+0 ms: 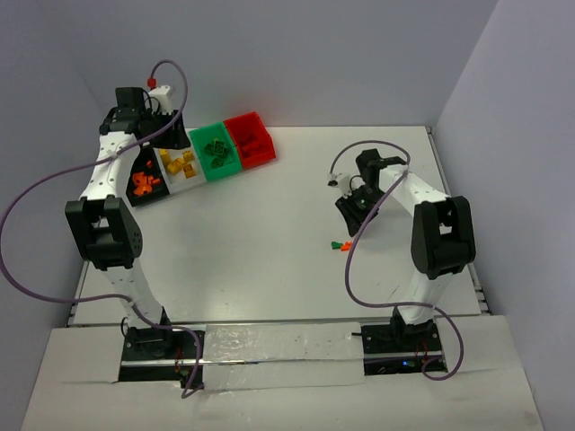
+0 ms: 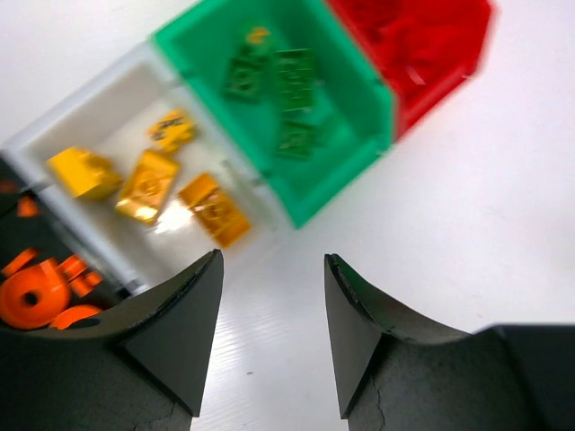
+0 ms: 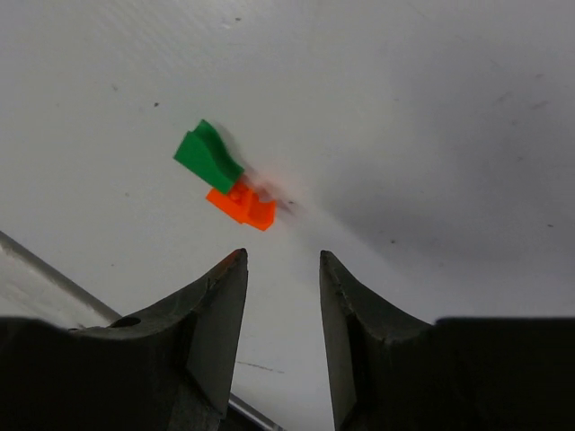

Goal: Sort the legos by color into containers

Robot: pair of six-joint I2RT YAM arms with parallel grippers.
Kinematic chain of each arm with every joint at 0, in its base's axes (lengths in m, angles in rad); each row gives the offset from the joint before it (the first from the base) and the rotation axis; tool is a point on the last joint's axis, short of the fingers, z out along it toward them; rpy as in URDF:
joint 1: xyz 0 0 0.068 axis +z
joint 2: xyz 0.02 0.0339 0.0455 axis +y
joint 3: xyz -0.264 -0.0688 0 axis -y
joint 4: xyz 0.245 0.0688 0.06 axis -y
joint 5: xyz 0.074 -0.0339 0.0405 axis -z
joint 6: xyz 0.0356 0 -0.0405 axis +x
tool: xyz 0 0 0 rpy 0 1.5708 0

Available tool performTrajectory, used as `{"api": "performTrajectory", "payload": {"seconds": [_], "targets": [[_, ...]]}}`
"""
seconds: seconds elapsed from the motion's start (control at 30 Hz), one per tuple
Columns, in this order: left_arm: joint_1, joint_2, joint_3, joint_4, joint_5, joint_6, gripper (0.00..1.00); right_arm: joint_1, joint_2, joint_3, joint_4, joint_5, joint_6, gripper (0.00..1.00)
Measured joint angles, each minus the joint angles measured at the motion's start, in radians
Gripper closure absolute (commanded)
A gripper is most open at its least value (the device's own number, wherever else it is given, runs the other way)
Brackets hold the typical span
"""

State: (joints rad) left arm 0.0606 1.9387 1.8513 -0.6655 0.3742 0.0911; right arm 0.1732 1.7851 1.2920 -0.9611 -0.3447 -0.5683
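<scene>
Glossy green wedge (image 3: pixel 208 156) touching flat orange plate (image 3: pixel 241 205) | left claw (image 2: pixel 273 262) spread | right claw (image 3: pixel 283 257) spread

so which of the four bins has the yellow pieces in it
The white bin: the yellow pieces lie on its floor. It sits between the black bin, which holds orange pieces, and the green bin.

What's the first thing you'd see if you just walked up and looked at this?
The bright row of bins at the table's far left: a black bin holding orange pieces, a white bin with yellow ones, a green bin with green ones, and a red bin. Next, the green lego and orange lego lying touching on the white table, just ahead of the open right gripper.
</scene>
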Motion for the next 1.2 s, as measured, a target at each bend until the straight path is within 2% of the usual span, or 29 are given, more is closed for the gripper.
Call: {"api": "performTrajectory", "payload": {"seconds": [0.3, 0.57, 0.87, 1.2], "targets": [[-0.021, -0.012, -0.039, -0.032, 0.079, -0.001, 0.43, 0.044, -0.058, -0.011, -0.045, -0.046, -0.113, 0.62], [-0.021, -0.017, -0.062, -0.031, 0.087, -0.011, 0.43, 0.067, -0.074, -0.063, -0.06, -0.041, -0.121, 0.55], [-0.021, -0.022, -0.085, -0.03, 0.088, -0.02, 0.43, 0.086, -0.086, -0.092, -0.015, -0.01, -0.083, 0.53], [-0.022, -0.022, -0.085, -0.035, 0.088, -0.019, 0.42, 0.089, -0.077, -0.09, 0.027, 0.001, -0.155, 0.5]]}}
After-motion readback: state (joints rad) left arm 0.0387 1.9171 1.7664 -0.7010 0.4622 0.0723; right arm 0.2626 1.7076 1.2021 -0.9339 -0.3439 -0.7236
